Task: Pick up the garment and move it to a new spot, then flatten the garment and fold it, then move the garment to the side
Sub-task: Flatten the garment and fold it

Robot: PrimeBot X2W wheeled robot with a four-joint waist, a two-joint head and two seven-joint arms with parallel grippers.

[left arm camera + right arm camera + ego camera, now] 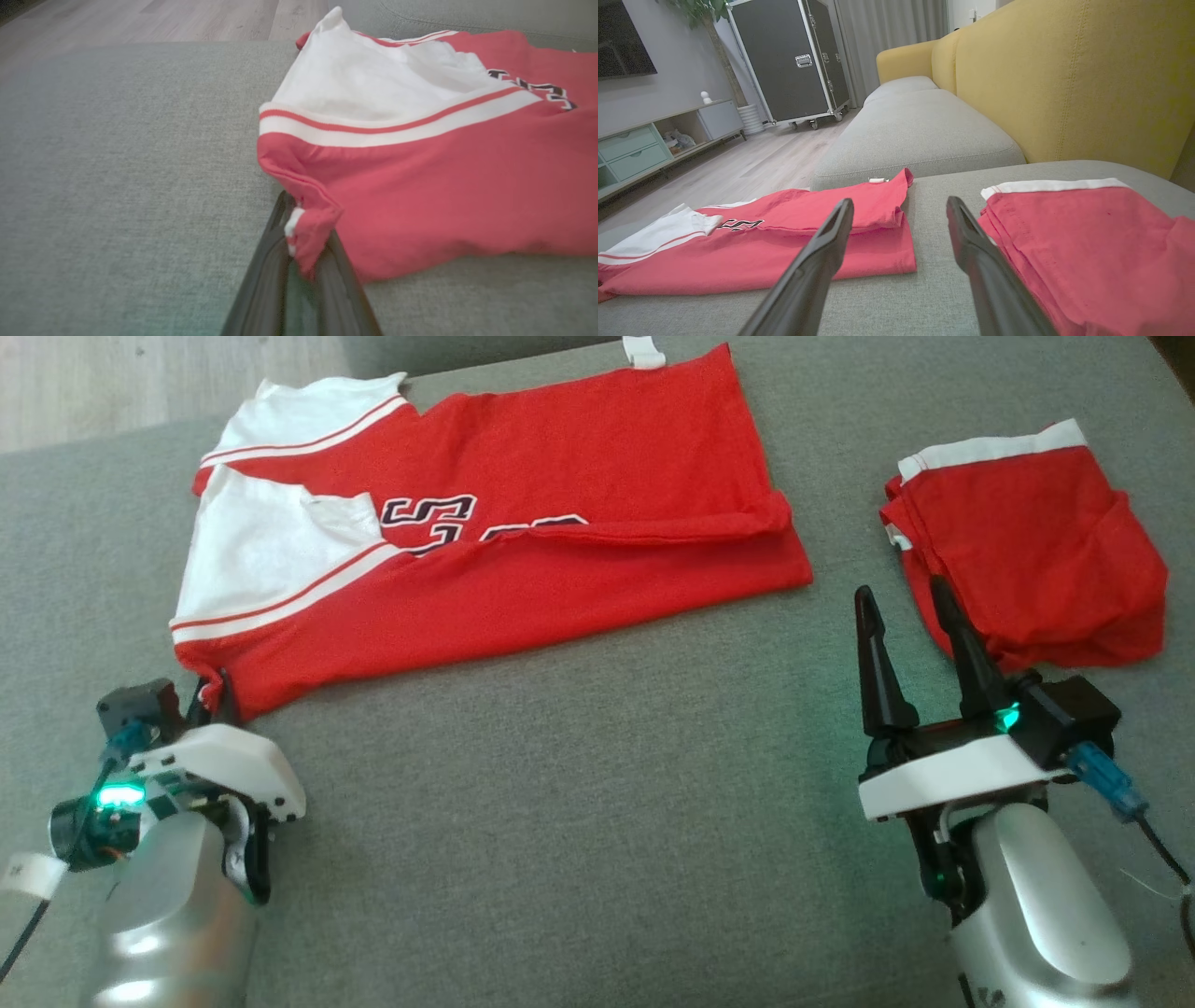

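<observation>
While the left tool is clenched on the near left corner of the jersey, the rest of the garment lies spread on the grey sofa seat. An upper layer laps over the lower one along a crease that cuts through the lettering, and the white sleeves overlap at the left end. Left wrist view: just a small tuck of red hem with a white tag sits between the fingers, a thin bite. Right tool released, jaws well apart. It hovers over bare seat between the jersey's right hem and a second folded red piece with a white band, touching neither. Judged stage: mid-fold, near edge next to be carried over. Risks: with one corner held and the right corner free, a lift would drag the cloth askew and skew the fold. The small pinch could slip out under the cloth's weight. A pull could open the laid crease or rumple the sleeves. The right tool is near the second piece, so a loose reach could snag that instead. The jersey's far edge lies near the seat's far edge, so a shove that way could tip it over.
</observation>
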